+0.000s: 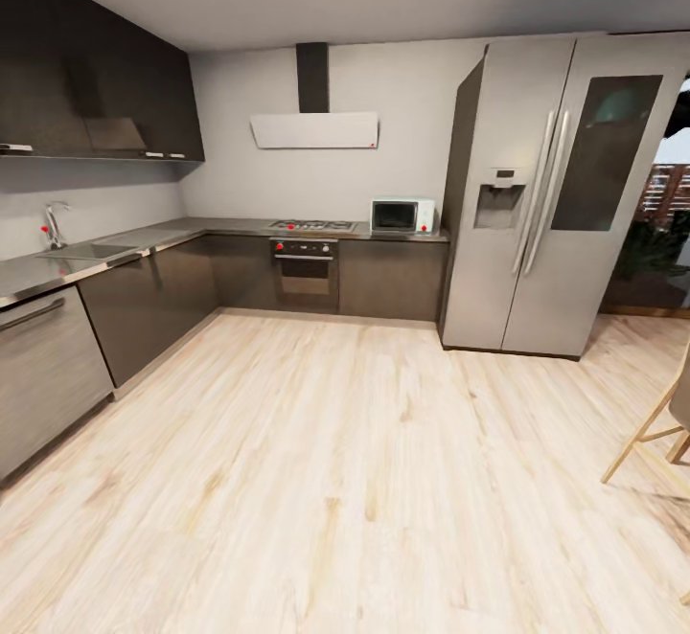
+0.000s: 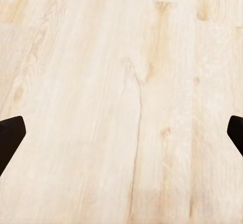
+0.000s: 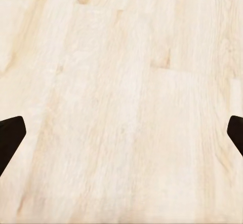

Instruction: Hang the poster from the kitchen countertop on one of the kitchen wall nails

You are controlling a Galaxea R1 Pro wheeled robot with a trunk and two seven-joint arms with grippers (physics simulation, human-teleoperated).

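Hanging over bare plank flooring, the left gripper shows its two dark fingertips at opposite edges of the left wrist view, spread wide apart with nothing between them but pale wood floor. The right gripper looks the same in the right wrist view: black fingertips far apart, holding nothing, above the same light boards. From the head view the floor runs out toward an L-shaped kitchen. Along the left wall lies the kitchen countertop, glossy grey, with a moulded sink and a chrome tap carrying a red knob, over dark grey cabinets. No poster can be made out on that worktop from this angle. Dark wall cupboards hang above it. On the back wall a darker counter carries a gas hob and a white microwave, with an oven below the hob and a white extractor hood above it. Just beside that counter's end stands a tall silver fridge with double doors. A wooden chair is partly visible at the right edge, well apart from the counters.
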